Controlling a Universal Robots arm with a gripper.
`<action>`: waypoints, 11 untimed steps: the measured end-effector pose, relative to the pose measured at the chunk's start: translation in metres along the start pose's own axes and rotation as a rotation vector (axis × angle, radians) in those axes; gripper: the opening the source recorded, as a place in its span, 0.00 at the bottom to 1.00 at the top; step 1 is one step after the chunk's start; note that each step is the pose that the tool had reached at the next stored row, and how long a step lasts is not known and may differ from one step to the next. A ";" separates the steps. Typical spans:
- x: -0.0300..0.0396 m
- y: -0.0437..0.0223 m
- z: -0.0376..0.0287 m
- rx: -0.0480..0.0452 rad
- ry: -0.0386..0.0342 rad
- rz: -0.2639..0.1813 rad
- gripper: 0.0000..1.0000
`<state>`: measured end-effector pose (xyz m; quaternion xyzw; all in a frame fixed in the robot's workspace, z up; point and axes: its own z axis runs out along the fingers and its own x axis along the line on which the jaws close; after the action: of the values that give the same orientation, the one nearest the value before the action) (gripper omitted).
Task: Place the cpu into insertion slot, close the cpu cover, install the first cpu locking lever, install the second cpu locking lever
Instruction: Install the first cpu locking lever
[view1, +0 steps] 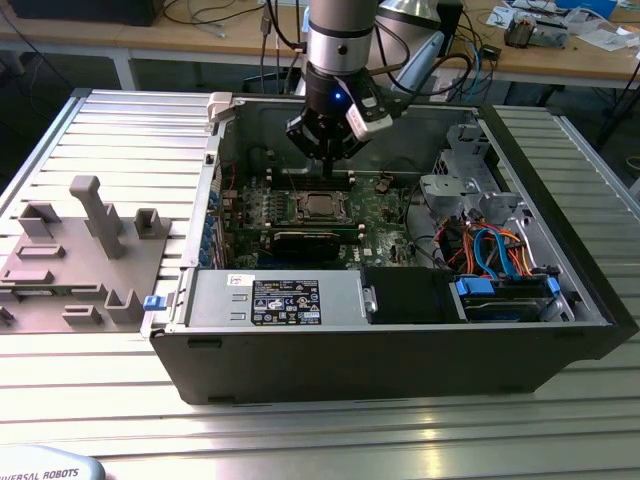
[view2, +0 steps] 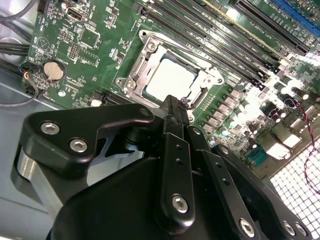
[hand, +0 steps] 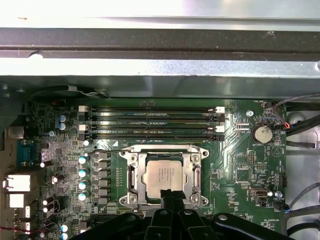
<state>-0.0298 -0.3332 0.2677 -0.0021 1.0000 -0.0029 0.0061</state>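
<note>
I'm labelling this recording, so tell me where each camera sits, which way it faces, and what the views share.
Exterior view: off the arm, above the table, looking down into the open computer case; the arm and its gripper hang over the motherboard.
Second wrist view: on the arm, looking obliquely past the gripper at the cpu under the closed cpu cover.
First wrist view: on the arm, facing the motherboard squarely; gripper tip shows beside the insertion slot.
Shared: all three show the cpu socket.

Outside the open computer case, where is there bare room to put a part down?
The ribbed aluminium table is bare behind the grey plastic fixture block and along its front edge. Inside the black computer case it is crowded: green motherboard, cables, drive cage.
</note>
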 end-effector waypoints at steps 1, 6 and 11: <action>0.0002 0.0000 0.0000 -0.0001 0.0000 0.000 0.11; 0.0009 0.0000 0.0000 0.0000 0.0000 0.000 0.11; 0.0019 0.0000 0.0000 0.0000 0.0000 0.000 0.11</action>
<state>-0.0317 -0.3332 0.2677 -0.0021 1.0000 -0.0029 0.0061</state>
